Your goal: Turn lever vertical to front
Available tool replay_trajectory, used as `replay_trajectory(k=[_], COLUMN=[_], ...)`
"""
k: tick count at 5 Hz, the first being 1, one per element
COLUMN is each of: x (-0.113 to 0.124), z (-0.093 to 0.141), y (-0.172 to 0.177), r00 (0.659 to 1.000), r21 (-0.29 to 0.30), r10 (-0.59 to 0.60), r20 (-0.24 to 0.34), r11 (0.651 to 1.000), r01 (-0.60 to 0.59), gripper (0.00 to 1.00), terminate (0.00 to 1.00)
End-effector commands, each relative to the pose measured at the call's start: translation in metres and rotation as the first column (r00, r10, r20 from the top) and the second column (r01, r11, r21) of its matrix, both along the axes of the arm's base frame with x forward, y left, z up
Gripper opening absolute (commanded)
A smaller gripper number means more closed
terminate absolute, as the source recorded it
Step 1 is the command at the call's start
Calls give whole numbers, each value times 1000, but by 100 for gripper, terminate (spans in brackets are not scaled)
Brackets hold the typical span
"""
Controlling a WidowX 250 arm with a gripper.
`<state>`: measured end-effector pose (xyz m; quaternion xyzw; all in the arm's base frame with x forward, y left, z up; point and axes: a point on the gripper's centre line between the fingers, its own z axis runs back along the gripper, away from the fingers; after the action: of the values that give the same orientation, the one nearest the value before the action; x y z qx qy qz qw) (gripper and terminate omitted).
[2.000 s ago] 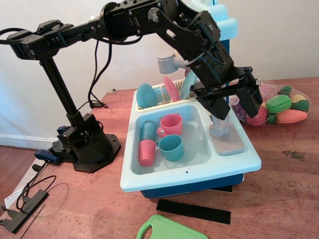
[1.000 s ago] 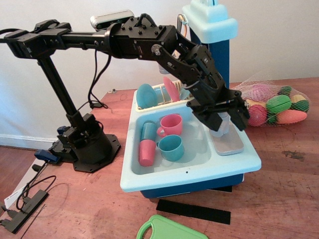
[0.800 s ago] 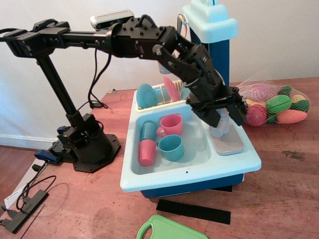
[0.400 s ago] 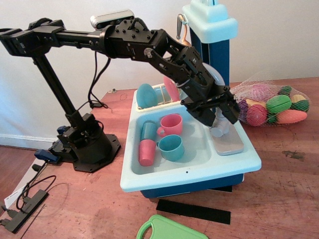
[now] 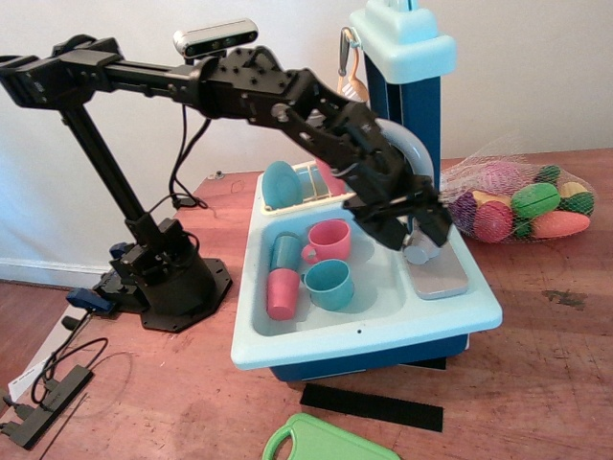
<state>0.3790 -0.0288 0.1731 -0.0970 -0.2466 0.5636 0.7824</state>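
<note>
The lever [image 5: 420, 253] is a small grey tap handle with a round hub, on the right side of the light blue toy sink [image 5: 364, 332], just behind the flat grey plate [image 5: 440, 278]. The curved grey spout [image 5: 414, 146] rises behind it. My black gripper [image 5: 410, 230] hangs right over the lever. Its two fingers are spread, one on each side of the handle's top, and look open. The upper part of the lever is hidden behind the fingers. I cannot tell whether they touch it.
The sink basin holds a pink mug [image 5: 329, 240], a teal cup [image 5: 330, 285], a pink tumbler [image 5: 283, 293] and a blue tumbler [image 5: 284, 251]. Plates stand in the rack [image 5: 287, 182] behind. A net bag of toy fruit [image 5: 522, 201] lies right. A green board [image 5: 321, 443] and black strip [image 5: 372, 405] lie in front.
My gripper has come down and moved left from high above the sink's right side to sit over the lever. The lever has not visibly turned.
</note>
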Motion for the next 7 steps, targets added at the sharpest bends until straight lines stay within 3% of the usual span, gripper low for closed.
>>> replay_trajectory(k=[1, 2, 4, 7], x=[-45, -95, -185, -185], z=[-15, -21, 0, 0], y=[7, 8, 10, 10], r00=[999, 996, 988, 988], r21=[4, -4, 17, 17], r10=[25, 73, 123, 123], r20=[-31, -49, -94, -94], r11=[1000, 997, 992, 992], r01=[-25, -74, -122, -122], gripper=[100, 100, 100, 100], terminate=[0, 0, 0, 0])
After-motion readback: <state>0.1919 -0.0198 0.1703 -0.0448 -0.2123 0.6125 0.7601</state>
